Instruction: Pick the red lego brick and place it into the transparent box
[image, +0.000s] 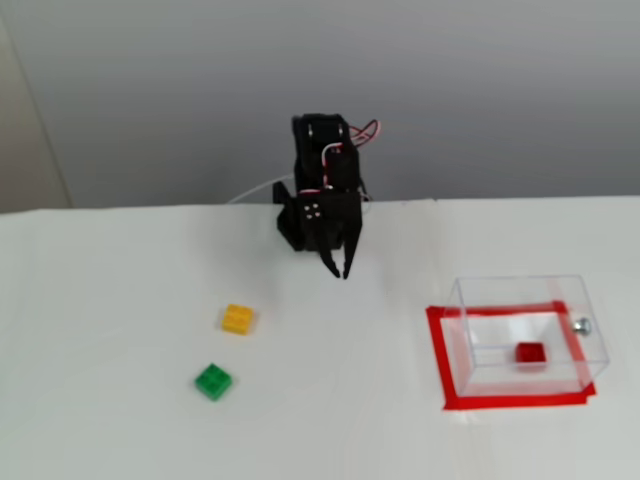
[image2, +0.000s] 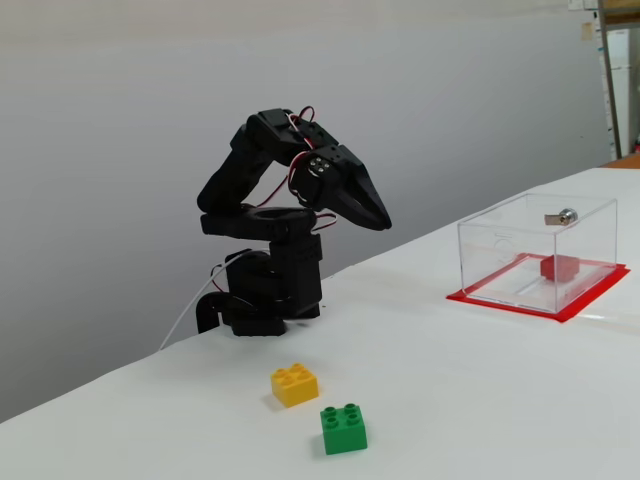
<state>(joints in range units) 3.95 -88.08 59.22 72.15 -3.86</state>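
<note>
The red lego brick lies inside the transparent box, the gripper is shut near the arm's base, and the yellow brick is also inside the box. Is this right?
Not quite. The yellow brick lies on the open table beside the green brick, as both fixed views show. The red lego brick is inside the transparent box, and the gripper is shut.

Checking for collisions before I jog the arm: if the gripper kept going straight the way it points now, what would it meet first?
Most likely bare table. The gripper angles down toward open surface between the arm's base and the transparent box; depth is uncertain, but nothing seems to lie in that line.

Probably a lab bench: bare white table (image2: 480, 380), plain grey wall (image2: 120, 120).
</note>
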